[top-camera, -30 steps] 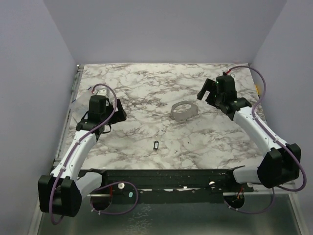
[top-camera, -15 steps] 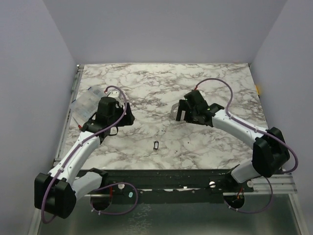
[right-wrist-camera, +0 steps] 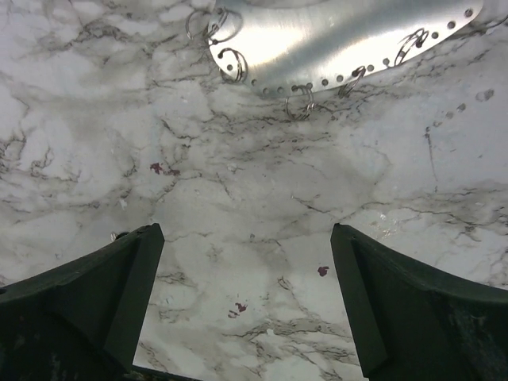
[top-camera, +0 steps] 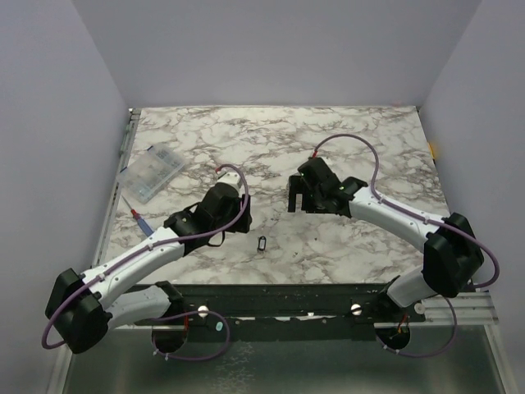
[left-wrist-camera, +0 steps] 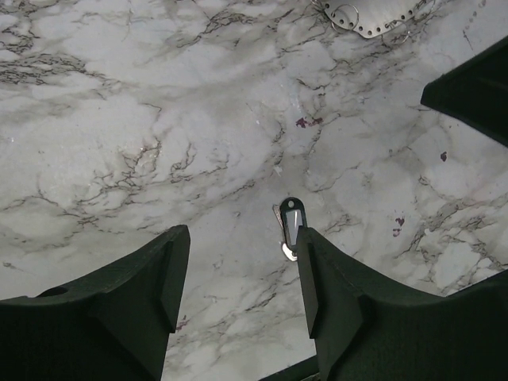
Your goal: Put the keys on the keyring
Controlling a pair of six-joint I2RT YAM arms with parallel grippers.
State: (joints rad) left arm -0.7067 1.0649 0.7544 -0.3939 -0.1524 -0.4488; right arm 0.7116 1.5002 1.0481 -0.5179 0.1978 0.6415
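Note:
The keys show as one tiny dark oblong tag with a pale centre (left-wrist-camera: 292, 222), lying flat on the marble (top-camera: 262, 243). My left gripper (left-wrist-camera: 242, 238) hovers low just short of it, open and empty. The tag lies just beyond the tip of the right-hand finger (left-wrist-camera: 317, 270). The keyring is a silvery perforated hoop (right-wrist-camera: 341, 32) with small wire rings hung along its edge, also at the top of the left wrist view (left-wrist-camera: 373, 17). My right gripper (right-wrist-camera: 246, 238) stands wide open, empty, just short of the hoop. From above, this gripper (top-camera: 299, 199) hides the hoop.
A clear rectangular plastic box (top-camera: 152, 172) lies at the left of the marble table (top-camera: 246, 139), with a red-tipped stick (top-camera: 138, 218) near the left edge. Part of the right arm (left-wrist-camera: 476, 87) shows dark at the right of the left wrist view.
My left arm swung right and toward me to the key, uncovering the clear box, and its jaws narrowed. My right arm came in from the back right and now covers the hoop from above.

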